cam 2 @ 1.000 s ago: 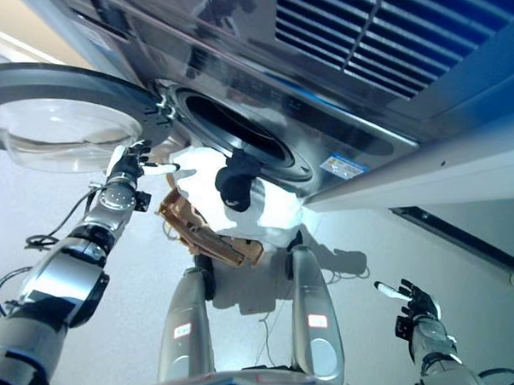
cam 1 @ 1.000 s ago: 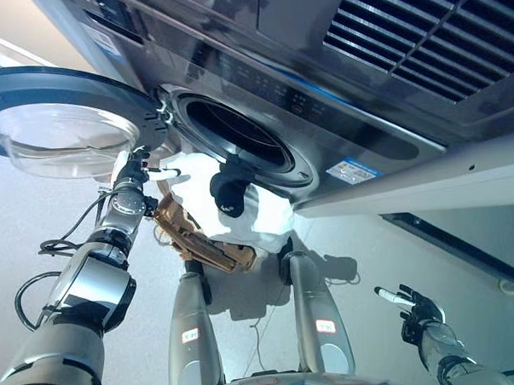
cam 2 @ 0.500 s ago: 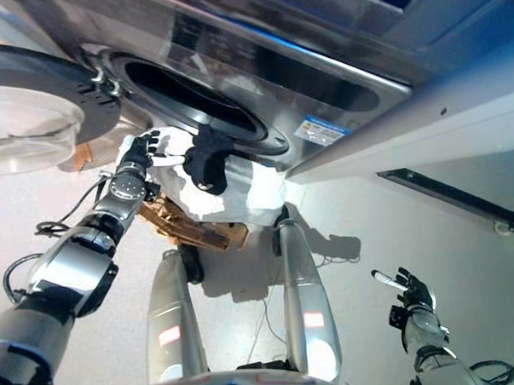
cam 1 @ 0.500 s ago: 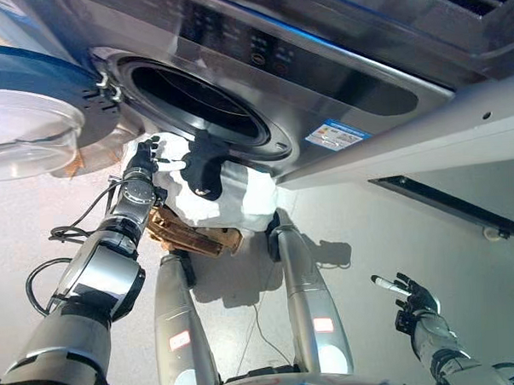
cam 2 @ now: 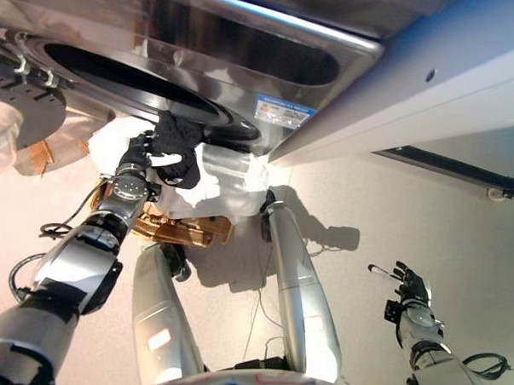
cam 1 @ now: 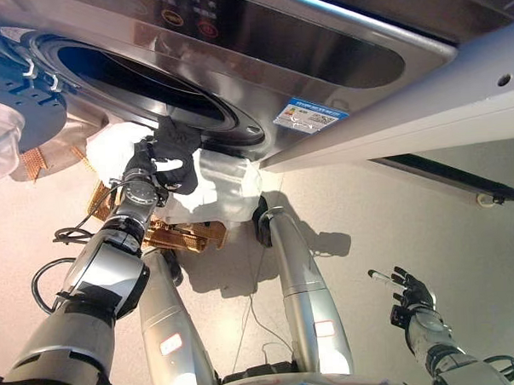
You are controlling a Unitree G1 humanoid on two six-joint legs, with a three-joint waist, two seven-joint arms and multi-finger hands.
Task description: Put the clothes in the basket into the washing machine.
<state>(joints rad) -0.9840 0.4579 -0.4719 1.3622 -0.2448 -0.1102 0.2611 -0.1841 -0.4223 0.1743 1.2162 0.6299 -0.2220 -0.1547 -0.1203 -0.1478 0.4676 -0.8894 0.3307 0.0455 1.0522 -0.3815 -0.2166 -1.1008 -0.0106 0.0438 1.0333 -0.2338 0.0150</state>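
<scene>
The silver washing machine (cam 1: 259, 47) has its round door (cam 1: 10, 109) swung open to the left, and its drum opening (cam 1: 124, 75) is dark. A dark garment (cam 1: 180, 143) hangs from the lower rim of the opening. Below it, white clothes (cam 1: 227, 187) are heaped in a brown wicker basket (cam 1: 186, 236) on the floor. My left hand (cam 1: 143, 165) is up against the left side of the dark garment and touches it; the same dark colour hides its grip. My right hand (cam 1: 411, 292) is open and empty, low at the right, far from the basket.
A pale cabinet or worktop edge (cam 1: 424, 100) juts out to the right of the machine. A dark strip (cam 1: 444, 171) runs along the floor beneath it. Pale floor lies between the basket and my right hand.
The camera has shifted, so the machine fills more of the view. My left hand has moved from the white clothes over to the hanging dark garment. The right hand has stayed put.
</scene>
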